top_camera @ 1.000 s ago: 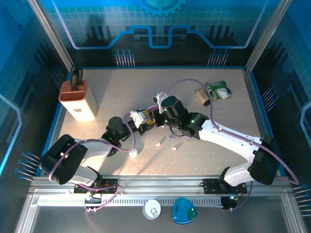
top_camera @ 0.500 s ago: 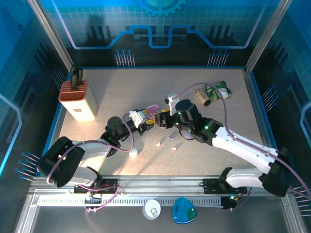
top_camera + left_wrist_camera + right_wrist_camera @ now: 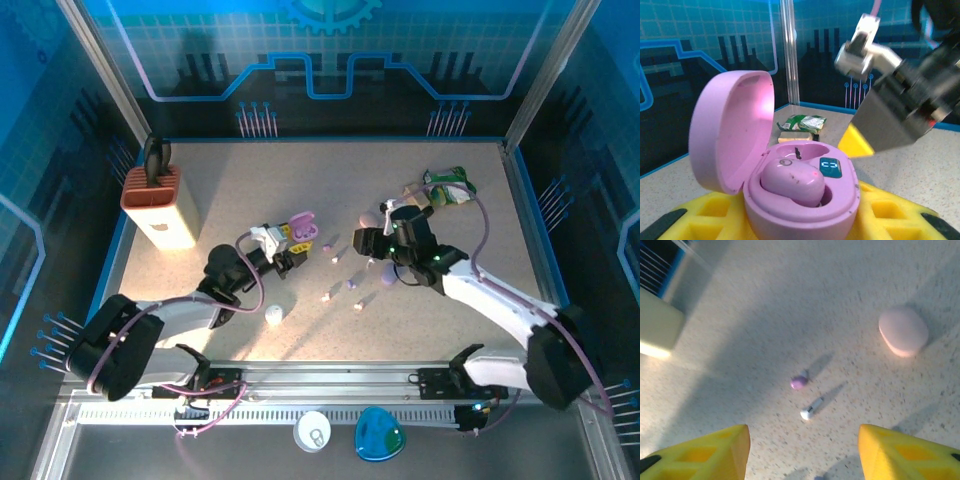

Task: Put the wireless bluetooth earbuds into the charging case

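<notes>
My left gripper [image 3: 288, 243] [image 3: 800, 222] is shut on a lilac charging case [image 3: 302, 222] [image 3: 805, 200] whose lid stands open. One lilac earbud [image 3: 792, 182] sits in a socket of the case, and the socket behind it [image 3: 802, 150] is bare. To the right of the case, clear of it, my right gripper [image 3: 363, 248] [image 3: 802, 450] hangs open and holds nothing. Under it on the table lie a lilac earbud [image 3: 798, 382] and a white stemmed earbud [image 3: 811, 410]. Several more earbuds [image 3: 350, 285] lie scattered in the middle of the table.
A closed pink case [image 3: 903, 331] [image 3: 370, 218] lies beside the right gripper. A small white case [image 3: 273, 315] sits near the left arm. A beige holder with a terracotta top [image 3: 160, 205] stands at the left. A green wrapper [image 3: 450, 187] and a brown box [image 3: 417, 198] lie at the back right.
My right gripper has opened and drawn back to the right, away from the case. The left gripper has shifted slightly left with the open case.
</notes>
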`<action>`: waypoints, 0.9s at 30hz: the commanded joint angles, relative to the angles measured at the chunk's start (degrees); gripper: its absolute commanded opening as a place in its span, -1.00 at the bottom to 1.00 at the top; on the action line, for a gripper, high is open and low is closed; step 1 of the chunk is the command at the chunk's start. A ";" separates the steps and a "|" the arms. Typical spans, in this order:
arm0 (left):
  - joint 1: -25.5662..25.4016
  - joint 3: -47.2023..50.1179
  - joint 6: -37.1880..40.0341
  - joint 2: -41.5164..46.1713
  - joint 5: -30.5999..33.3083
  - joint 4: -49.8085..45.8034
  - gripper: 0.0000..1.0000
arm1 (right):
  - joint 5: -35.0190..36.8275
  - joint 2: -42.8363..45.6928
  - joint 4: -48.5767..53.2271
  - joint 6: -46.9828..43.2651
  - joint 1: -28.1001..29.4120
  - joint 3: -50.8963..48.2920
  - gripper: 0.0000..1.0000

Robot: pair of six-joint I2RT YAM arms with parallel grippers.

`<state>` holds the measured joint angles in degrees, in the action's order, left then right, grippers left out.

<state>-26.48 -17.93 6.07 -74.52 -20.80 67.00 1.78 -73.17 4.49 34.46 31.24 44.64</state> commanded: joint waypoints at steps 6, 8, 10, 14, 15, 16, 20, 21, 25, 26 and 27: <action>1.61 3.50 -6.06 3.04 -2.97 6.03 -0.22 | -9.75 -18.88 1.26 -1.73 -1.10 12.82 0.15; 1.74 3.71 -6.28 3.28 -3.39 6.12 -0.22 | -12.13 -23.55 0.67 -2.07 -1.03 15.58 0.15; 1.82 3.80 -6.25 3.33 -3.90 5.82 -0.22 | -13.48 -27.48 1.98 -3.10 -1.02 18.83 0.15; 1.89 4.26 -6.16 3.00 -5.04 6.94 -0.22 | -16.19 -34.99 5.48 -5.84 -1.02 25.90 0.17; 1.89 4.44 -6.07 2.90 -5.16 7.42 -0.22 | -16.57 -36.25 5.86 -6.25 -1.03 27.24 0.17; 1.93 4.65 -6.07 2.74 -5.19 7.84 -0.22 | -16.80 -37.96 6.20 -6.39 -1.04 28.57 0.17; 1.94 4.75 -6.07 2.29 -5.72 8.34 -0.22 | -18.38 -42.93 7.36 -6.94 -0.93 32.97 0.17; 2.04 4.77 -6.31 2.10 -6.11 8.64 -0.22 | -18.63 -44.30 7.74 -6.95 -0.92 34.06 0.18; 1.97 4.75 -6.85 1.49 -7.12 9.72 -0.22 | -19.54 -48.24 9.77 -7.94 -1.05 38.01 0.19; 1.96 4.75 -7.01 1.33 -7.21 9.94 -0.22 | -19.76 -49.01 10.21 -8.01 -1.04 38.74 0.19; 2.00 4.77 -7.03 1.30 -7.13 9.97 -0.22 | -19.92 -49.62 10.44 -8.12 -1.01 39.14 0.19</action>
<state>-24.88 -13.98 -0.12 -72.62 -26.02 73.36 -15.97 -120.60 11.84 27.94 30.57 81.25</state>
